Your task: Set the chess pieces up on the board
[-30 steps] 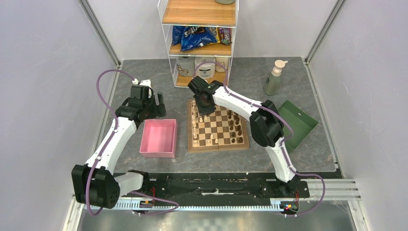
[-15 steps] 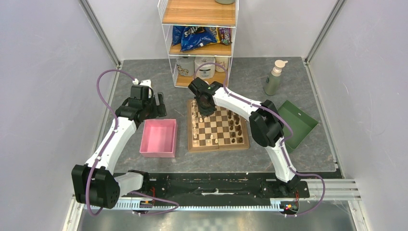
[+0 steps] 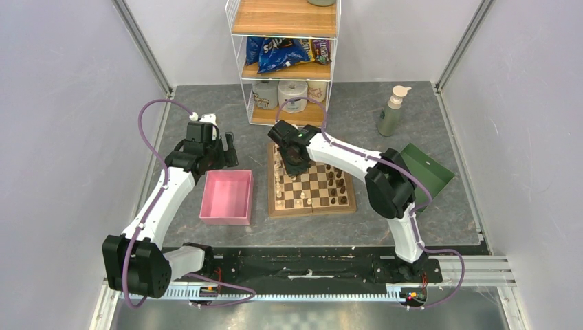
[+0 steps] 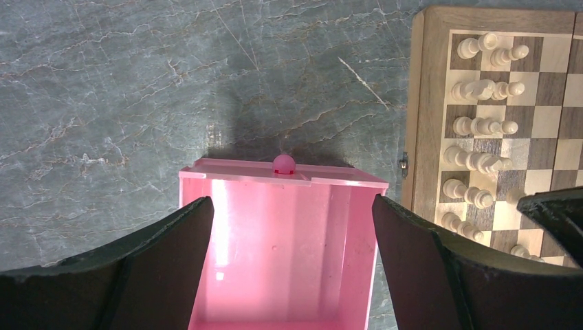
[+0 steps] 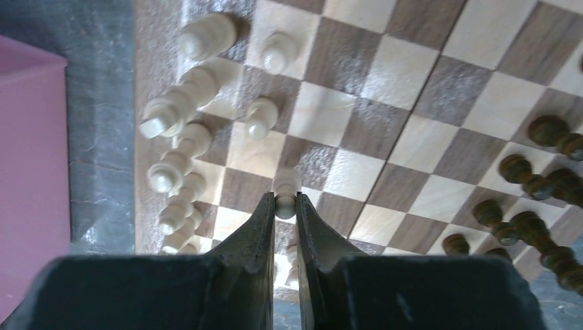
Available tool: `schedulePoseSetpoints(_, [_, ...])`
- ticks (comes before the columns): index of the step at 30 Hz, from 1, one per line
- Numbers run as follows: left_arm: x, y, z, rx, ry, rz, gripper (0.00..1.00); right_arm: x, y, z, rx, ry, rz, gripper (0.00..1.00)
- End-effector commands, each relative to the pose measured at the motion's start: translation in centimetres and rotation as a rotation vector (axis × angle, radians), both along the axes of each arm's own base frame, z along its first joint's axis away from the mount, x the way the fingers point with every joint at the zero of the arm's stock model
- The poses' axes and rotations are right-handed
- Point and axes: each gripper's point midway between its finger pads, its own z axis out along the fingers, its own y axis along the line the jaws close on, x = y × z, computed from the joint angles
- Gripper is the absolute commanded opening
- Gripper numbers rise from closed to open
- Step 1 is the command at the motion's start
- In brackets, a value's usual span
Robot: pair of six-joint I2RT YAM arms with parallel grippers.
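Jaws of right gripper [image 5: 285, 201] narrowly pinch what seems a cream pawn [image 5: 286, 184].

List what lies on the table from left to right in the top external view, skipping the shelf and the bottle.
Going right: pink tray → board, with the right claw shut on a cream-white piece over its left part → green tray.
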Motion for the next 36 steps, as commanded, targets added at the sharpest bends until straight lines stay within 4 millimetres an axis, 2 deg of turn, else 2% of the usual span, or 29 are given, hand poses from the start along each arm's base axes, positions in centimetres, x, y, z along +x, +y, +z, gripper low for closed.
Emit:
schedulePoseSetpoints(1, [0.5,-0.1,1.0,-0.02,-0.029,0.011,0.92,-0.3,1.6,0.5,0.052,-0.016,0.001,0.18])
schedulePoseSetpoints(7, [0.5,-0.1,1.0,-0.02,-0.03,0.012,0.93,0.7,2.4,0.0,0.05,-0.031,0.014,0.18])
schedulePoseSetpoints(27, [0.5,-0.1,1.1,-0.021,-0.031,0.011,0.93,0.7,3.2,-1.0,0.064,-0.005,0.025,0.2])
schedulePoseSetpoints(31, [0.5,-0.2,1.1,-0.023,-0.03,0.01,0.93,0.7,3.2,-0.8,0.064,-0.012,0.028,0.25])
schedulePoseSetpoints(36, [0.5,-0.2,1.1,-0.023,-0.031,0.008,0.92,0.6,3.5,0.7,0.097,-0.021,0.041,0.37])
